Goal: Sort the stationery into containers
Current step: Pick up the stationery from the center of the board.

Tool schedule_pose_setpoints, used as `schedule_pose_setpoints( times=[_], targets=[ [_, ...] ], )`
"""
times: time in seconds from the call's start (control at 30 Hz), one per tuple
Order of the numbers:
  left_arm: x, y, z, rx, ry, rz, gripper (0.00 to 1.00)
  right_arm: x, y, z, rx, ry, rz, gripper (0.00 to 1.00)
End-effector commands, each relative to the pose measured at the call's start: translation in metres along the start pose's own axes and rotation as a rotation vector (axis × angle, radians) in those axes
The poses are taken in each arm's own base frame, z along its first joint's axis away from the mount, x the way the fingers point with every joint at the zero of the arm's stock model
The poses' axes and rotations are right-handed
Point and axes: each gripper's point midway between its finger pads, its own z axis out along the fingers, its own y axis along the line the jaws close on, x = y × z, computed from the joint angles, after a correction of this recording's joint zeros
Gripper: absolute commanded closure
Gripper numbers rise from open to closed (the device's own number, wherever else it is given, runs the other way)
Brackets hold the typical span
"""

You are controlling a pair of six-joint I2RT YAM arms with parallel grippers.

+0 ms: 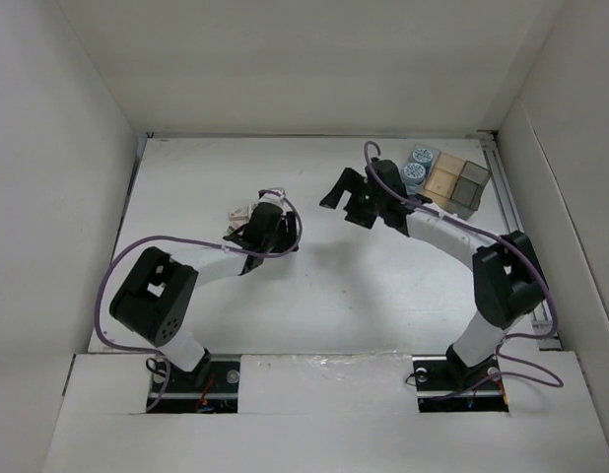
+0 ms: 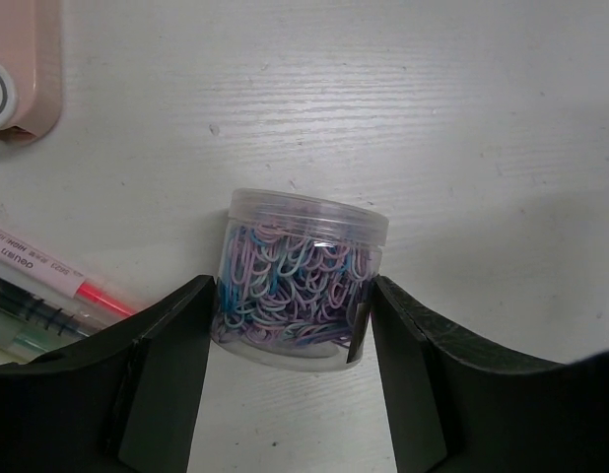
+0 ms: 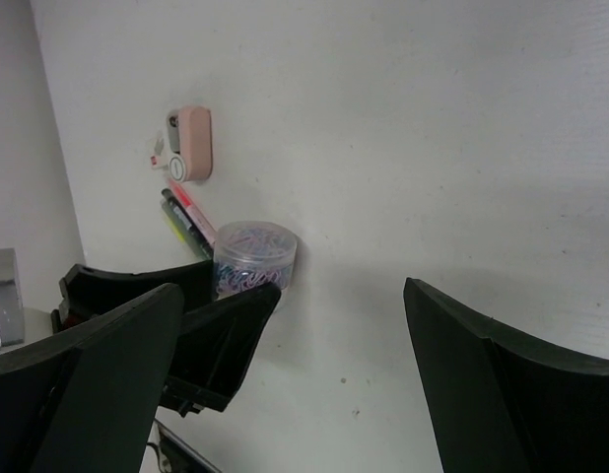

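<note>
I saw two blue rolls (image 1: 421, 158) sat in the bin block's (image 1: 443, 183) end bins. Left jaws stood closed on the paper-clip jar (image 2: 300, 276), right jaws wide open and empty.

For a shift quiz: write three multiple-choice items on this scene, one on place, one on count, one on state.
1. The paper-clip jar stands: A in a bin; B on the table between the fingers of the left pincer; C held up in the air.
2. Blue dotted rolls in the bins: A one; B two; C four.
3. The right pincer is: A shut on a roll; B shut on the jar; C open, empty.
Key: B, fingers flank it; B, two show; C, jaws apart, nothing between.
</note>
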Motion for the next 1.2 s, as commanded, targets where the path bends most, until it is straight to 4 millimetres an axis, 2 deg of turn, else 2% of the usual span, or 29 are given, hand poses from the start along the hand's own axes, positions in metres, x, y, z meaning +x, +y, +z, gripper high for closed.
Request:
schedule_pose_setpoints(
  times=[0.0, 0.03, 0.13, 0.17, 0.2, 0.23, 0.27, 0.37, 0.4, 0.57, 0.73, 0.87, 1.0, 1.17],
  targets=[
    [-0.033, -0.022, -0.022, 0.113, -0.108, -0.017, 0.65, -0.018, 0.031, -0.026, -0.119, -0.051, -0.006, 0.0],
    [-0.045, -0.03, -0.032, 0.156, -0.154, -0.023, 0.65, -0.019, 0.035, -0.03, -0.133, -0.05, -0.008, 0.0],
    [-0.049, -0.038, -0.047, 0.229, -0.207, -0.026, 0.65, -0.021, 0.04, -0.045, -0.166, -0.054, -0.01, 0.0],
    [-0.056, -0.048, -0.061, 0.289, -0.238, -0.024, 0.65, -0.023, 0.035, -0.049, -0.171, -0.048, 0.0, 0.0],
    [-0.058, -0.051, -0.068, 0.319, -0.256, -0.022, 0.65, -0.019, 0.036, -0.057, -0.187, -0.037, -0.003, 0.0],
    [-0.051, -0.051, -0.071, 0.337, -0.255, -0.019, 0.65, -0.02, 0.033, -0.061, -0.193, -0.036, -0.006, 0.0],
    [-0.06, -0.059, -0.085, 0.394, -0.301, -0.015, 0.65, -0.013, 0.037, -0.066, -0.222, -0.002, -0.011, 0.0],
    [-0.057, -0.072, -0.103, 0.504, -0.33, 0.015, 0.65, -0.004, 0.038, -0.074, -0.264, 0.045, -0.02, 0.0],
    [-0.059, -0.076, -0.11, 0.534, -0.349, 0.031, 0.65, 0.009, 0.047, -0.077, -0.3, 0.091, -0.049, 0.0],
    [-0.051, -0.09, -0.122, 0.647, -0.35, 0.076, 0.65, 0.033, 0.052, -0.078, -0.344, 0.177, -0.085, 0.0],
    [-0.047, -0.105, -0.135, 0.755, -0.338, 0.122, 0.65, 0.046, 0.061, -0.078, -0.388, 0.236, -0.099, 0.0],
    [-0.04, -0.114, -0.138, 0.78, -0.333, 0.155, 0.65, 0.053, 0.06, -0.074, -0.395, 0.261, -0.111, 0.0],
    [-0.036, -0.116, -0.136, 0.783, -0.323, 0.166, 0.65, 0.073, 0.066, -0.071, -0.418, 0.333, -0.121, 0.0],
    [-0.039, -0.118, -0.139, 0.794, -0.328, 0.17, 0.65, 0.087, 0.071, -0.066, -0.411, 0.354, -0.138, 0.0]
  ],
)
